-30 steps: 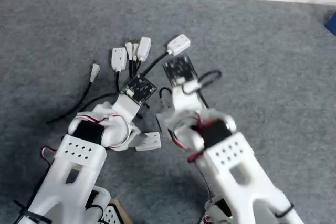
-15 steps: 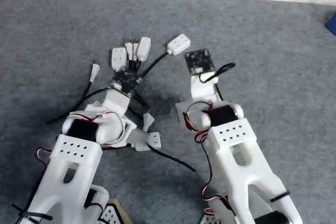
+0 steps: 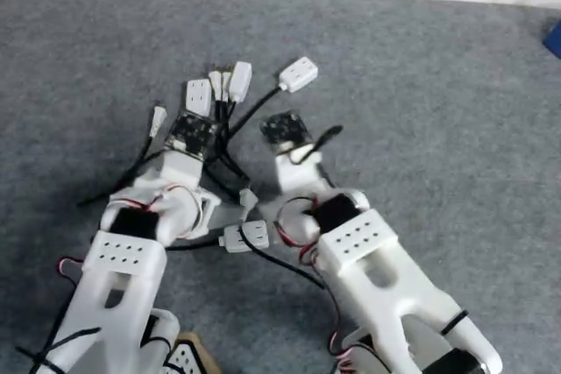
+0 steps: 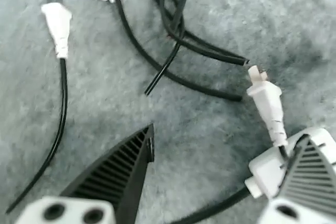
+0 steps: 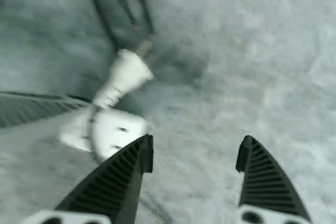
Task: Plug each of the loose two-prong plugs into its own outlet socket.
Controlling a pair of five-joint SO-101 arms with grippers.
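A white two-prong plug (image 3: 248,199) lies on the grey carpet between my two arms, and a white outlet socket (image 3: 251,236) sits just in front of it. The left gripper (image 4: 226,137) is open over the carpet. That plug (image 4: 265,100) and the socket (image 4: 269,169) lie by one of its fingers (image 4: 310,174). My right gripper (image 5: 197,142) is open too, with the same plug (image 5: 126,74) and socket (image 5: 107,129) off to one side of its fingers (image 5: 123,174). Another small plug (image 3: 158,117) (image 4: 58,19) lies farther left.
Several more white plugs and sockets cluster at the back: three sockets and two plugs. Black cables (image 4: 173,51) cross the carpet under the left arm. A blue object (image 3: 554,38) sits at the far right edge.
The right arm has swung left and drawn back toward the plug and socket between the arms. The left arm's wrist has shifted left and farther out toward the cluster.
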